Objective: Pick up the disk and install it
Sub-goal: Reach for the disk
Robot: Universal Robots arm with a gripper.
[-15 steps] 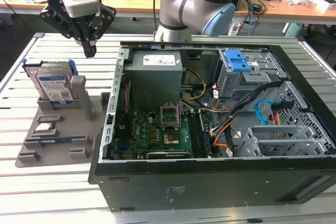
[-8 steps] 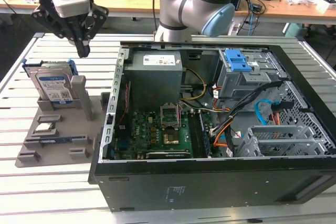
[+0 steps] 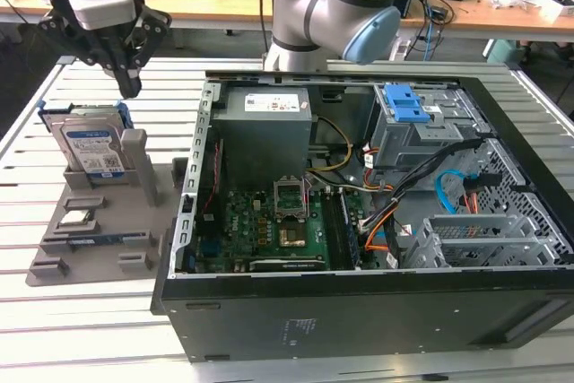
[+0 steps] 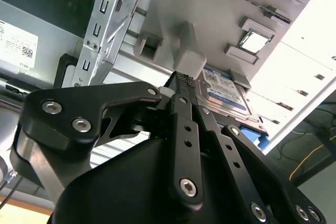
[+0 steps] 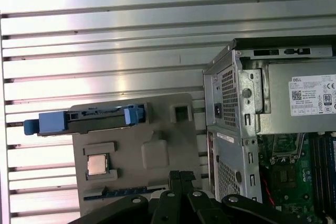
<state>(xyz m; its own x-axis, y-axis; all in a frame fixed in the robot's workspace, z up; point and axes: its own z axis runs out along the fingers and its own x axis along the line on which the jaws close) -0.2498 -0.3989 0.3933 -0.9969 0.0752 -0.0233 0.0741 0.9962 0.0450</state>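
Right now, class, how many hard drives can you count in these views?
1. The disk stands propped in the gray holder at the exterior view's left, outside the computer case. Others may be hidden inside it.

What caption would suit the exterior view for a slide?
Gripper hovers near the disk, which stands upright in a grey holder beside the open computer case.

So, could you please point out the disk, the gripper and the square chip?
disk point(image 3: 90, 148), exterior view, on its white-and-blue label.
gripper point(image 3: 129, 87), exterior view, between its shut fingertips.
square chip point(image 5: 97, 164), first wrist view, on its silver top.
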